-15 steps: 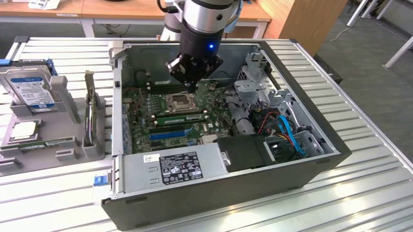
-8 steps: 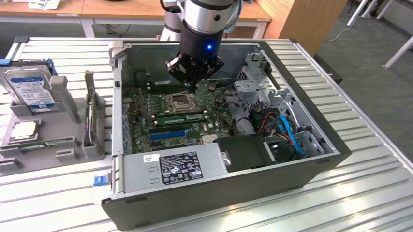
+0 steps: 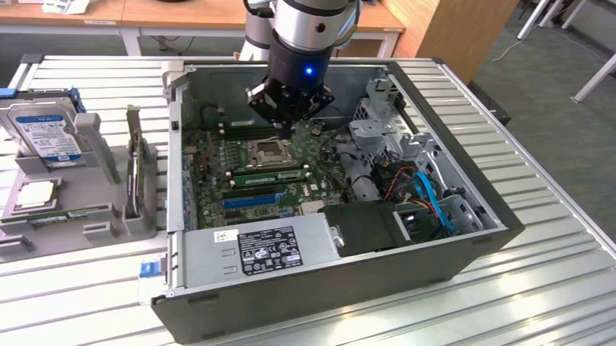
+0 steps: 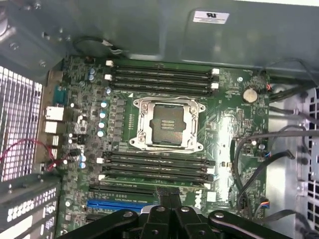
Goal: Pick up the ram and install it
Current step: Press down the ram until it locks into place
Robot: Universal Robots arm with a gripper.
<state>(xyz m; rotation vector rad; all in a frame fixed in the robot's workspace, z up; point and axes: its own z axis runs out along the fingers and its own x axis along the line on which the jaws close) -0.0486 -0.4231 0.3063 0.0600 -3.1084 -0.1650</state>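
My gripper hangs inside the open computer case, fingers pressed together with nothing between them, just above the motherboard near the CPU socket. In the wrist view my closed fingertips sit over the black memory slots on one side of the socket; a second bank of slots lies on its other side. One ram stick lies seated in a slot beside the socket, green against the board. At the exterior view's left, outside the case, another green stick stands on edge in a grey holder, next to a blue-labelled hard drive.
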